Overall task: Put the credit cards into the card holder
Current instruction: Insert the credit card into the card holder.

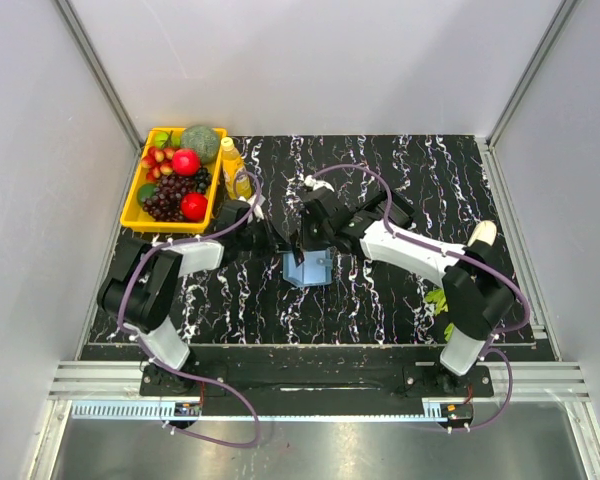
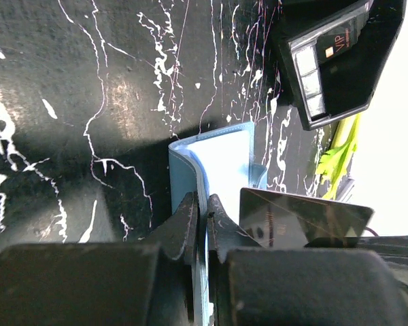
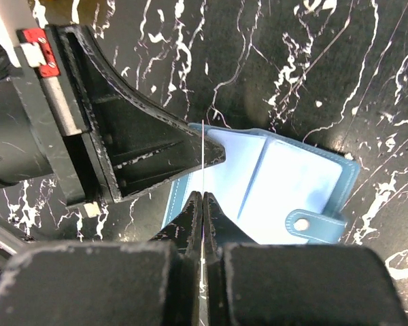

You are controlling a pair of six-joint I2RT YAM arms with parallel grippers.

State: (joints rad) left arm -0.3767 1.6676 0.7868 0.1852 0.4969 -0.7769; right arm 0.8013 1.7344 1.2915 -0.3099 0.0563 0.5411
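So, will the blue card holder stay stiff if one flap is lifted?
Probably floppy: the card holder curves where the left gripper pinches its cover. Likely light, being so thin. It may slide on the glossy table if pushed.

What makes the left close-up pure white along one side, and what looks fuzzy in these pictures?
Left wrist view: right edge blown out white, dull glare on the table, card mirror-shiny, jaws blurred up close. Right wrist view: jaws equally soft at the bottom. Top view: even light, sharp.
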